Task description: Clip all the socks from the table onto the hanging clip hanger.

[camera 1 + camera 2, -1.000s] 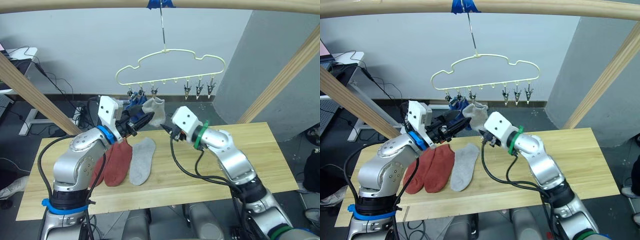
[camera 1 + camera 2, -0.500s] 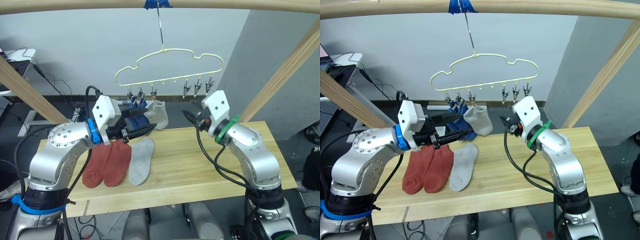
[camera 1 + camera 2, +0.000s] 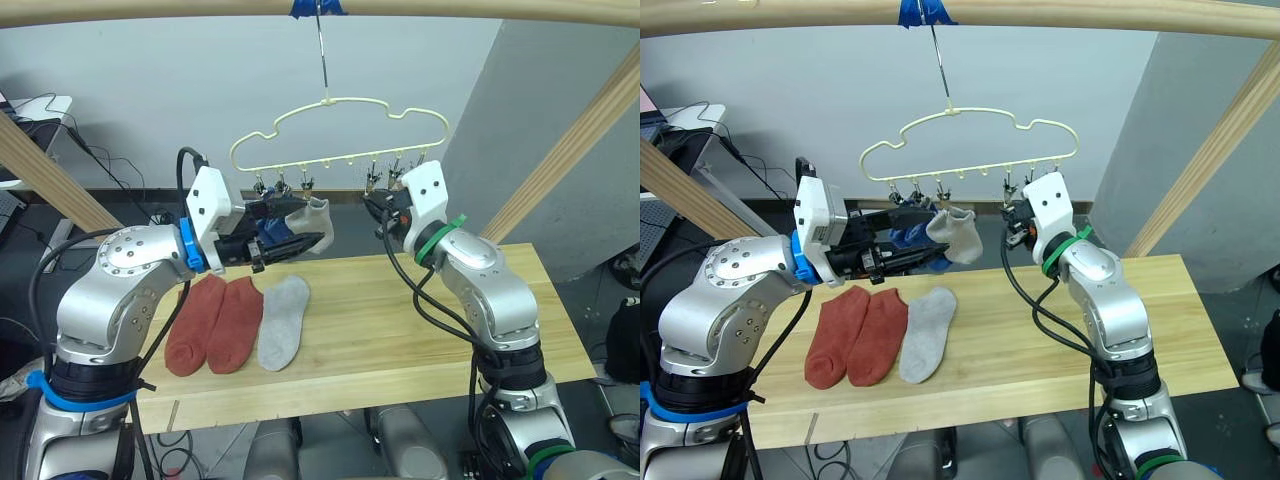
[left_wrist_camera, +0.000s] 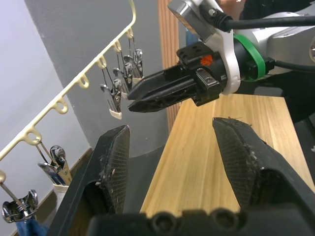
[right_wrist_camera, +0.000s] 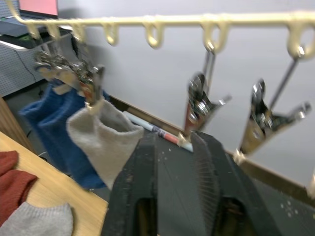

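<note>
**Fetch the next sock before working the free clip**

The right pincer (image 3: 1012,215) is raised to the clip hanger (image 3: 970,150), its two black fingers nearly closed with only a thin slit between them, holding nothing, tips just beside the first free metal clip (image 5: 198,105). The left pincer (image 3: 312,241) hovers just below the hung socks, fingers spread wide and empty. A grey sock (image 3: 955,235) and two blue socks (image 3: 268,228) hang from the clips on the side of the right pincer toward the left arm.

Below both pincers, on the surface (image 3: 1040,345), lie two rust-red socks (image 3: 855,335) and one grey sock (image 3: 927,332), side by side and touching.

The step in hand looks like readying a clip for the fourth sock. To do it well, the left pincer should probably drop to the flat grey sock, nearest beneath it, and pinch its cuff edge only, so the red neighbour is not dragged along. The right pincer should squeeze the clip's upper tabs squarely, steadying the light hanger against swinging.
</note>
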Available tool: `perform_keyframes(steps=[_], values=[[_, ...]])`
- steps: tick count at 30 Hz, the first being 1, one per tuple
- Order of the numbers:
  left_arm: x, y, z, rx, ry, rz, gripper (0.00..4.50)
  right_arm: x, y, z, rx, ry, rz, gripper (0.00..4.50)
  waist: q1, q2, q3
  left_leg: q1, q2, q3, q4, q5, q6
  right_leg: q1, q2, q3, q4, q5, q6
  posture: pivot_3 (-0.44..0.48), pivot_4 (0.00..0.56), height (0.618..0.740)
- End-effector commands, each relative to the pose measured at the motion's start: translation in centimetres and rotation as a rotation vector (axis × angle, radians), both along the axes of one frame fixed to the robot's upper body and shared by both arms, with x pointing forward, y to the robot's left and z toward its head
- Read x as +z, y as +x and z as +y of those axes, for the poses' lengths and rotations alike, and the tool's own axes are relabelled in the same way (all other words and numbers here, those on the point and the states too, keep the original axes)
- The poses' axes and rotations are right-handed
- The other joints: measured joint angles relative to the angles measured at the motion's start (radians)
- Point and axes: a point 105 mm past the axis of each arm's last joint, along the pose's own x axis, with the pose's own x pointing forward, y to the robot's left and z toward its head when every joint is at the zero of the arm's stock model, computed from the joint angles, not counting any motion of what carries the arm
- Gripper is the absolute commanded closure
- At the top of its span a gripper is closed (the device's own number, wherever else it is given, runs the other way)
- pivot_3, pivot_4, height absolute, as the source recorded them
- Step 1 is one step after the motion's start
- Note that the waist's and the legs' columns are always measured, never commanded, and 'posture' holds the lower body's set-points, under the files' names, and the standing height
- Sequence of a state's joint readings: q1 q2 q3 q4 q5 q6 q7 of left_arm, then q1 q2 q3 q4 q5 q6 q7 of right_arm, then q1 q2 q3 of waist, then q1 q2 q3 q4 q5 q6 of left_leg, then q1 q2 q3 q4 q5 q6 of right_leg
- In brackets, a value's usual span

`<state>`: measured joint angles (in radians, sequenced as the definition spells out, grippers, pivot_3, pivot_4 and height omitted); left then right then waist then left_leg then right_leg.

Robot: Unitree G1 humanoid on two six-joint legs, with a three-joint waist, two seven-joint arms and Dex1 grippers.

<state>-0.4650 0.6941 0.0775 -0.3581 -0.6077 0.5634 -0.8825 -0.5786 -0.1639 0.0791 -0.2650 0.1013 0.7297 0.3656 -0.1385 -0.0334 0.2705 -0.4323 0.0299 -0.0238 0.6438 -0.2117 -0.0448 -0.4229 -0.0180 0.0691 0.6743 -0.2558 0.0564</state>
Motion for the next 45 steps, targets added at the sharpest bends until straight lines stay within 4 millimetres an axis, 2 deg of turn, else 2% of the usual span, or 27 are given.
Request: perform_keyframes(steps=[1, 20, 24, 34, 45], values=[[0.7, -0.3, -0.4, -0.01, 0.0, -0.046, 1.55, 1.8, 0.0, 0.4, 0.005, 0.031, -0.057, 3.29, 0.0, 0.0, 0.0, 0.0, 0.0, 0.0, 0.0, 0.0, 0.0, 0.0, 0.0, 0.0, 0.0, 0.0, 0.0, -0.15, 0.229, 0.74], [0.1, -0.3, -0.7, -0.008, 0.001, -0.038, 1.55, 2.4, 0.8, 1.0, -0.015, 0.06, -0.068, 3.29, 0.0, 0.0, 0.0, 0.0, 0.0, 0.0, 0.0, 0.0, 0.0, 0.0, 0.0, 0.0, 0.001, 0.0, 0.0, -0.148, 0.227, 0.74], [0.1, -0.2, -0.7, -0.002, 0.002, -0.04, 1.55, 2.5, 0.9, 0.9, -0.025, 0.057, -0.073, 2.42, 0.0, 0.0, 0.0, 0.0, 0.0, 0.0, 0.0, 0.0, 0.0, 0.0, 0.0, 0.0, 0.002, 0.0, 0.0, -0.148, 0.227, 0.74], [0.0, -0.1, -0.7, 0.005, 0.003, -0.042, 1.55, 2.6, 1.1, 1.1, -0.031, 0.061, -0.085, 2.42, 0.0, 0.0, 0.0, 0.0, 0.0, 0.0, 0.001, 0.0, 0.0, 0.0, 0.0, 0.0, 0.002, 0.0, 0.0, -0.145, 0.223, 0.74], [-0.1, -0.2, -0.8, 0.004, -0.001, -0.037, 1.55, 3.2, 1.2, 2.5, 0.015, 0.064, -0.12, 2.42, -0.001, 0.0, 0.0, 0.0, 0.0, 0.0, 0.001, 0.0, 0.0, 0.0, 0.0, 0.0, 0.003, 0.0, 0.0, -0.145, 0.223, 0.74]])
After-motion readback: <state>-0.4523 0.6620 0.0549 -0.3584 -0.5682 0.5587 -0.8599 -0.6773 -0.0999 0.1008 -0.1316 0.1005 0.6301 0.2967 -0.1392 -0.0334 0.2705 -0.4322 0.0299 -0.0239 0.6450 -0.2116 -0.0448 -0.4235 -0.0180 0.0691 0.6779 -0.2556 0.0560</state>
